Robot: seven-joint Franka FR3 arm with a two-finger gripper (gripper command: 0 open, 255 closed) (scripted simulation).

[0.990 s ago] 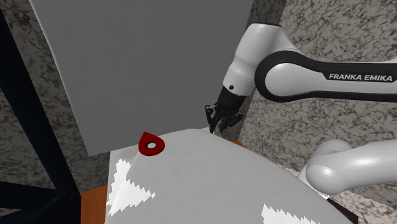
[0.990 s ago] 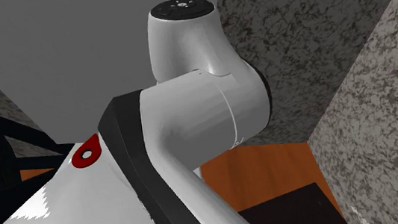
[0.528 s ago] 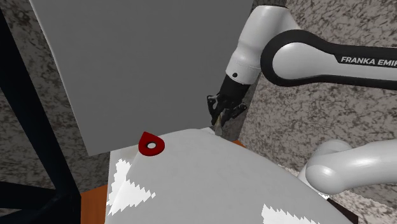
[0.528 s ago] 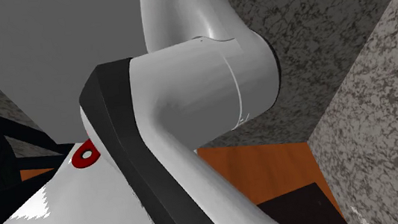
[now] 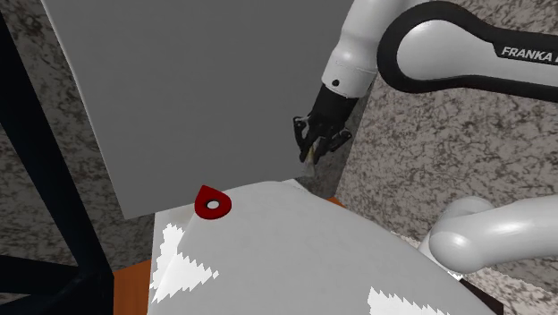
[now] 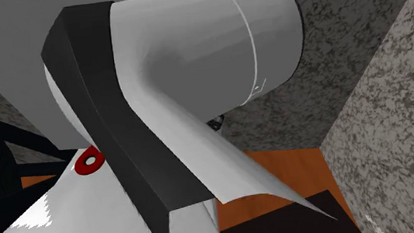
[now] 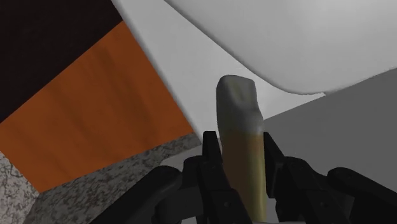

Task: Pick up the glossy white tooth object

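Note:
In the wrist view the tooth (image 7: 238,108), with a pale grey-white crown and a yellowish root, stands clasped between the two black fingers of my gripper (image 7: 240,143). In the shoulder view the gripper (image 5: 311,154) hangs in the air above the far edge of the white surface (image 5: 295,251), and a sliver of the tooth (image 5: 310,158) shows at its tips. The gripper is shut on the tooth, which touches nothing else.
A red teardrop-shaped piece (image 5: 212,205) with a white hole lies on the white surface near its far edge; it is also the red piece (image 6: 89,161) beside the arm. A grey panel (image 5: 206,89) stands behind. Speckled stone walls (image 5: 420,170) and an orange floor (image 7: 83,108) surround the surface.
The gripper has risen from the far edge of the white surface with the tooth in it. The arm's elbow has swung upward. The red piece has not moved.

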